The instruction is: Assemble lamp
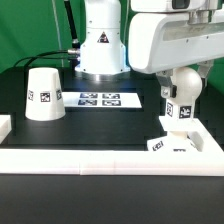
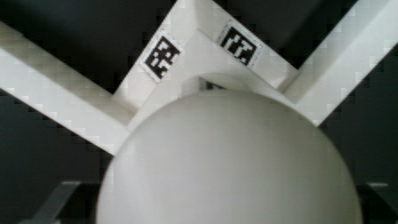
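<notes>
My gripper (image 1: 181,88) is shut on the white bulb (image 1: 181,110), round head up, tagged stem down. The bulb is at the small square base (image 1: 168,144), which sits in the corner of the white rails at the exterior view's right. I cannot tell whether stem and base touch. In the wrist view the bulb's head (image 2: 214,150) fills the middle between my gripper's fingers. The base (image 2: 201,55) with two tags shows beyond it. The cone shade (image 1: 42,95) stands upright at the exterior view's left, apart from the gripper.
The marker board (image 1: 98,99) lies flat mid-table, in front of the robot's body (image 1: 101,40). A white rail (image 1: 100,156) runs along the front edge and up the exterior view's right side, forming a corner (image 2: 329,70) around the base.
</notes>
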Robot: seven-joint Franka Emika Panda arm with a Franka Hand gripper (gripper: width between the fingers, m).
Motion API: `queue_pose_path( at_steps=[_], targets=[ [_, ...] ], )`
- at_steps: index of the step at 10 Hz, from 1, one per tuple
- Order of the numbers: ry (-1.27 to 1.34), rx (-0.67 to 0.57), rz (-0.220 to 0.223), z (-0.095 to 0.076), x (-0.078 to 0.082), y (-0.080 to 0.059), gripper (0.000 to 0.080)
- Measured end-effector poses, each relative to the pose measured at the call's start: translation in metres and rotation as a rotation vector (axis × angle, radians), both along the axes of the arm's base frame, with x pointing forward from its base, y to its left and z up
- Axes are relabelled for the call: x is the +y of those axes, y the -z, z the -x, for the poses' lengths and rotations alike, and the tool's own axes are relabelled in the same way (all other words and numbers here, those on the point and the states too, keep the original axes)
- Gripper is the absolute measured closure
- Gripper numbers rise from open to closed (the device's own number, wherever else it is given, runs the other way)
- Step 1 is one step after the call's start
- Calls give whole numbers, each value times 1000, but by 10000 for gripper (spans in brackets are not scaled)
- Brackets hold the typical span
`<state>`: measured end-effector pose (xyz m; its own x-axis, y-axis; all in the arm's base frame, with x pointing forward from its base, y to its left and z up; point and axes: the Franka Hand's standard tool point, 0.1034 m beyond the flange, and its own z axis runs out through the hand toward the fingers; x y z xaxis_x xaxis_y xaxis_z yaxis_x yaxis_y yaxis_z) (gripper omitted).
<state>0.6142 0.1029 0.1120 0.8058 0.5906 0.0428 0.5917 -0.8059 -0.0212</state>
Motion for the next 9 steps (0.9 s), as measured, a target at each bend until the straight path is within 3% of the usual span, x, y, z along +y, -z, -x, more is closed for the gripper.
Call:
queue_pose_path(
  at_steps=[9],
  targets=[
    [733,23,-19,-3,-9,-2,220]
  ],
)
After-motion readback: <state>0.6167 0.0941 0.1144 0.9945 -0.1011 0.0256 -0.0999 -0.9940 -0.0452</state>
